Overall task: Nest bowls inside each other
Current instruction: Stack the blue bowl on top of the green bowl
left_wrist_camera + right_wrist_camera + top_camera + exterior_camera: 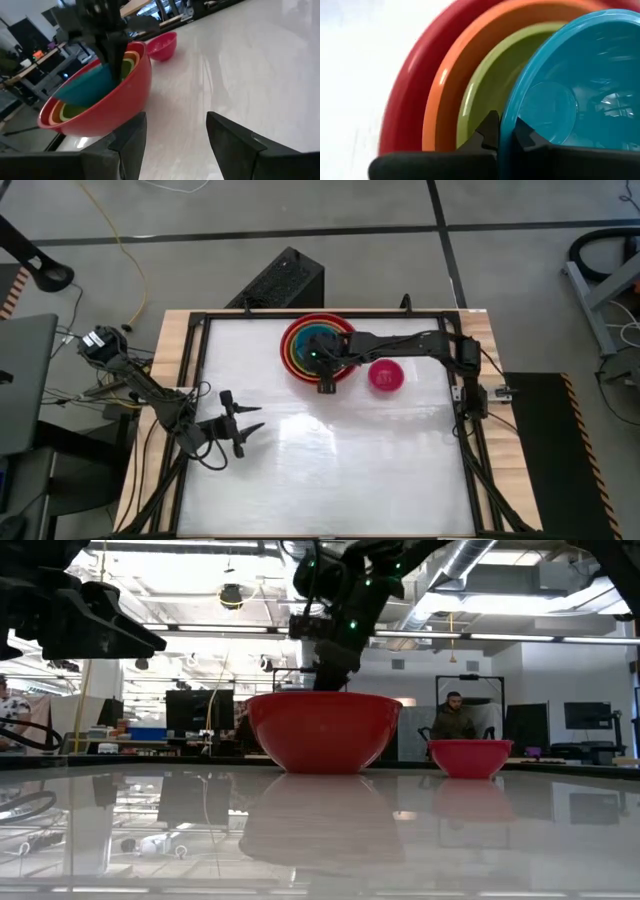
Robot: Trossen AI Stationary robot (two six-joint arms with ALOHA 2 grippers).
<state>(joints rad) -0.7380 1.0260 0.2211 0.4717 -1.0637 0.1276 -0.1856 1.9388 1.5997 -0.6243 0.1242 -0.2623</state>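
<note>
A red bowl (pixel 296 360) stands at the table's far middle, with an orange bowl (pixel 445 95) and a lime green bowl (pixel 485 85) nested in it. My right gripper (pixel 322 365) reaches over this stack and is shut on a teal bowl (pixel 85 87), which sits tilted inside the stack. The small pink bowl (pixel 386 375) stands on its base just to the right of the stack. My left gripper (pixel 172 145) hovers open near the table's left edge, with nothing between its fingers. My right gripper pinches the teal bowl's rim (pixel 507 125), one finger (pixel 527 137) inside the bowl and one (pixel 489 131) outside its wall. The fingers come from above, slanting down. The bowl hangs tilted, held side up, its lower part down within the green bowl; whether they touch I cannot tell.
A black frame (pixel 195 350) runs around the white tabletop. Bare white surface (pixel 350 470) stretches across the near half. In the low view, a person (pixel 455 720) sits in the room beyond the far edge.
</note>
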